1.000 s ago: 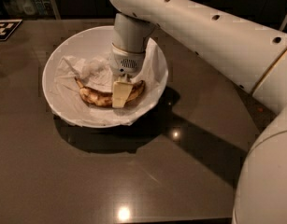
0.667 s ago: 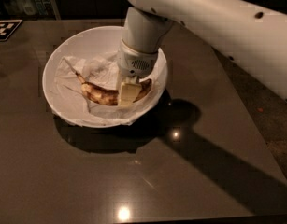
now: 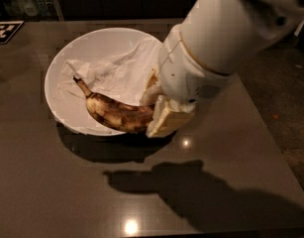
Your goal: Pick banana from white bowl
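Observation:
The banana (image 3: 114, 112) is curved, yellow with heavy brown spots, its dark stem pointing up-left. It hangs over the near part of the white bowl (image 3: 67, 58), which is lined with crumpled white napkin (image 3: 119, 73). My gripper (image 3: 159, 110) is shut on the banana's right end; one cream finger (image 3: 164, 119) shows in front of it and the other is partly hidden behind. The white arm fills the upper right and hides the bowl's right rim.
The bowl stands on a dark glossy table (image 3: 67, 192). A black-and-white marker tag (image 3: 4, 32) lies at the far left corner. The table's right edge (image 3: 270, 128) borders dark floor.
The arm has risen toward the camera with the banana in the gripper. The banana has lifted from the napkin and its stem end now shows.

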Tool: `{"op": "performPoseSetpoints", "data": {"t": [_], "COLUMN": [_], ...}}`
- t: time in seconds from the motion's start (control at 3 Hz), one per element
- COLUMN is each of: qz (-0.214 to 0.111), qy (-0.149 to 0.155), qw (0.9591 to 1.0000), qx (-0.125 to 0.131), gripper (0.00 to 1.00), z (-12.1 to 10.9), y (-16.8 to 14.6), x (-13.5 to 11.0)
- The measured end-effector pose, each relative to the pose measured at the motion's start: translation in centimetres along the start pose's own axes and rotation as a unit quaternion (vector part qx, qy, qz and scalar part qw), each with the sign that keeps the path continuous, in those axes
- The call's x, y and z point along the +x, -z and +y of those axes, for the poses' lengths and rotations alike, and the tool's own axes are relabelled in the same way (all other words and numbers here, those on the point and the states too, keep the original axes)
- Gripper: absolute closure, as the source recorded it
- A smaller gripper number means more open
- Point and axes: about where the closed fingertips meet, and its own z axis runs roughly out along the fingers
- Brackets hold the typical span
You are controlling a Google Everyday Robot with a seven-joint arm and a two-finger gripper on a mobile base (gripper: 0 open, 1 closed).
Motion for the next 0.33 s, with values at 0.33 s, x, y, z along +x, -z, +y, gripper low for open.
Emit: {"op": "performPoseSetpoints", "data": {"t": [0.33], "qz": [0.011], "qy": [0.021], "qw": [0.9989], "qx": [0.042], "gripper": [1.00], "z": [2.82], "y": [3.80], "x": [-1.36]}}
